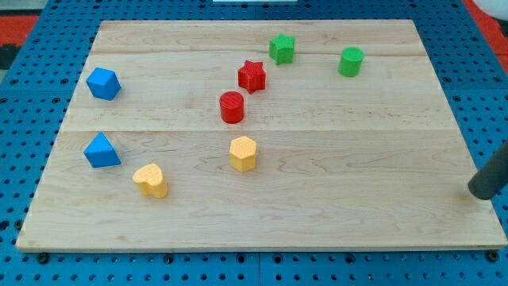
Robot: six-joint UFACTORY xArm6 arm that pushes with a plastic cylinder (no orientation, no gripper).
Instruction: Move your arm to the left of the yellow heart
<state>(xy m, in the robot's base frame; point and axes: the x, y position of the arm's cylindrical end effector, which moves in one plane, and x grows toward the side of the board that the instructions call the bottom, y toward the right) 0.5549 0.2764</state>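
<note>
The yellow heart [151, 180] lies on the wooden board [333, 199] at the lower left. A blue triangular block [101, 151] sits just up and left of it. My tip [481, 193] is the lower end of a dark rod at the view's far right, by the board's right edge, far to the right of the yellow heart.
A yellow hexagon block [244, 153] lies right of the heart. A red cylinder [232, 107] and a red star [252, 76] stand above it. A green star [282, 49] and a green cylinder [351, 61] are near the top. A blue block [103, 83] is at the upper left.
</note>
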